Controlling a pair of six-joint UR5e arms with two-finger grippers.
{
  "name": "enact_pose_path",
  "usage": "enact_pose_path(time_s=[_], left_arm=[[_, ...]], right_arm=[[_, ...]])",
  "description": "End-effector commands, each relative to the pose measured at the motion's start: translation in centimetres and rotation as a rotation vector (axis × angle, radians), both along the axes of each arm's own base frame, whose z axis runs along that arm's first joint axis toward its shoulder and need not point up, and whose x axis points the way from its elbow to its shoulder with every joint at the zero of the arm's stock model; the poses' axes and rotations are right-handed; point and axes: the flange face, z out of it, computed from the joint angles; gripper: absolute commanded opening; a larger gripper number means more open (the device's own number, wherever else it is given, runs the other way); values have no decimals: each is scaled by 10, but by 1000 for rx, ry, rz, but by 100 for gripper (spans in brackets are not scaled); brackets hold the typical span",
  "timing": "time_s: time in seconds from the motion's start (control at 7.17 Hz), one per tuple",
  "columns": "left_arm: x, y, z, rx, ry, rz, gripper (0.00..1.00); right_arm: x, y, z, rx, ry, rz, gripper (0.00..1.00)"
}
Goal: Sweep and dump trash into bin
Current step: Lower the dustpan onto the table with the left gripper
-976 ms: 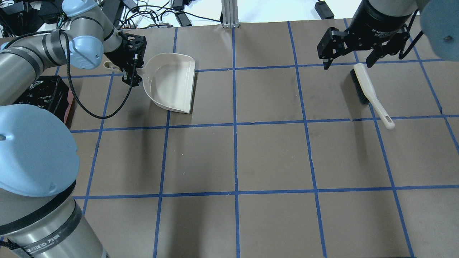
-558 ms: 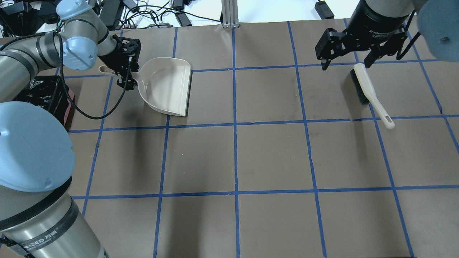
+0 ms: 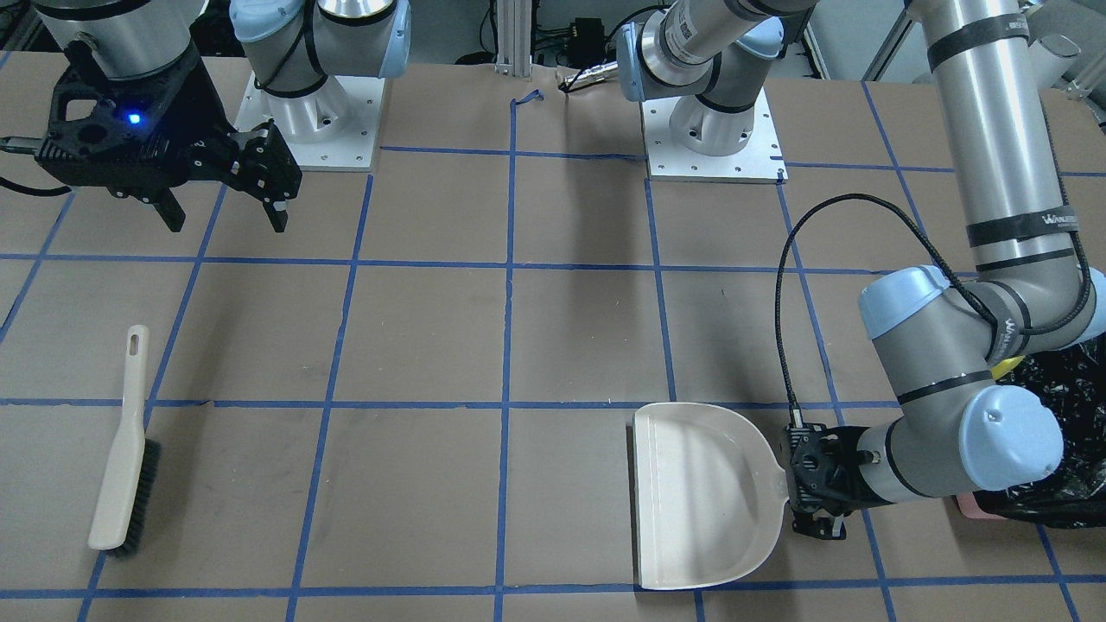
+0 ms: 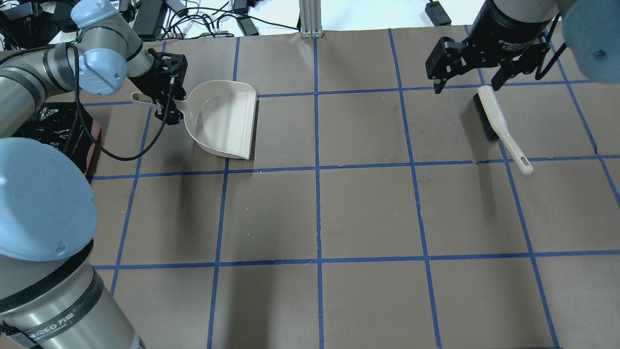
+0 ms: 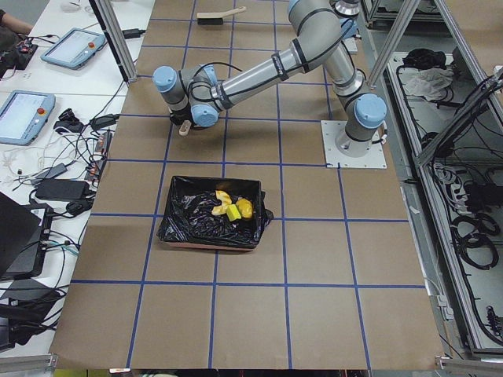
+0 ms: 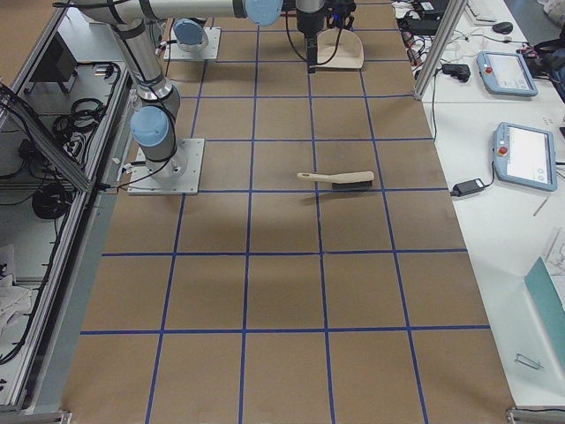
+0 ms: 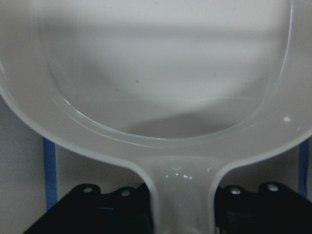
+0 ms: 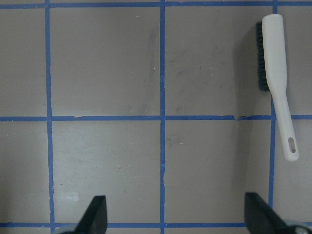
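The trash (image 5: 230,209) lies inside the bin (image 5: 174,226), which sits by the counter's (image 4: 368,213) left edge. In the left-end view we make out yellowish pieces on the black bag (image 5: 196,216) but cannot count them. No trash shows on the open counter, so we judge the sweeping and dumping done and only the tools left to park.

The left pincer (image 4: 167,104) is clamped on the handle of the dustpan (image 4: 223,118), toward the far-left corner. The wrist view shows the handle running between its fingers and the pan empty. We cannot tell whether the pan rests flat on the counter or hangs just off it. That is our first worry: if it is let go while a little raised or tilted, it could drop, skid, and end up out of place.

Second, the left arm (image 3: 950,389) reaches out right beside the bin. If it pulls back low, it could snag the crinkled bag or nudge the bin. That might tip trash back onto the counter.

Third, a cable (image 4: 121,155) loops down beside the left wrist, close to the handle. If the pincer draws away along the handle, the loop could catch the handle's end and drag the pan.

The right pincer (image 4: 467,88) is spread wide and holds nothing. It hangs above the far edge on the right side, near the bristle end of the brush (image 4: 499,126), which lies flat there. A careless drop or sideways swing could knock the brush.
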Motion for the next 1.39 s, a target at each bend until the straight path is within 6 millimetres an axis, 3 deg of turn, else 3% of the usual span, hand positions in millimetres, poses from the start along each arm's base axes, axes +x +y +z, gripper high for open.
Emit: enact_pose_path(time_s=[0.0, 0.42, 0.56, 0.7, 0.84, 1.12, 1.25], left_arm=[[0, 0, -6, 9, 32, 8, 0], [-2, -1, -11, 14, 31, 6, 0], [1, -2, -12, 4, 33, 8, 6], [-4, -3, -17, 8, 34, -1, 32], [-5, -3, -13, 0, 34, -3, 79], [-11, -2, -11, 2, 34, -3, 100], [-12, -1, -6, 3, 31, -9, 100]], right_arm=[[0, 0, 1, -4, 0, 0, 100], [-1, 0, 1, -2, 0, -2, 100], [-1, 0, 1, -2, 0, -2, 100], [-1, 0, 1, -4, 0, -2, 100], [-1, 0, 1, -2, 0, -2, 100], [-1, 0, 0, -1, 0, -2, 100], [-1, 0, 1, -2, 2, -2, 100]])
